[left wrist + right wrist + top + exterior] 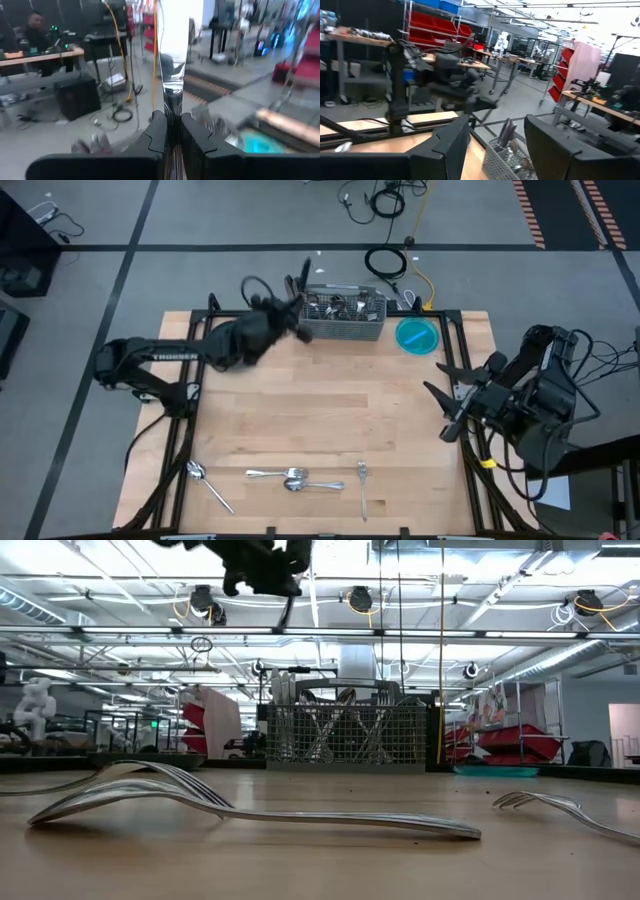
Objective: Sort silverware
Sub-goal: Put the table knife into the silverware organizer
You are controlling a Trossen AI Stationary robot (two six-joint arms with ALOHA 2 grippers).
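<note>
The left tool (172, 135) is clenched on a table knife (172, 55), whose blade stands up between the fingers (155, 132). In the high view this tool (296, 308) hangs at the left end of the wire-mesh caddy (345, 315), at about twelve o'clock on the counter (330, 410).

To do this step well, the arm should probably keep the knife upright and centre it over a compartment before lowering, so that the tip clears the mesh rim and the pieces already standing inside. It should release only once the knife is well down.

The right tool (447, 412) waits with its fingers apart at the three o'clock edge.

The high view shows the unsorted silverware (295, 477) in a loose row at six o'clock, and the blue dish (416, 335) just beside the caddy. Only the left wrist view shows the grip itself. The low view shows handles rising inside the caddy (345, 735).
</note>
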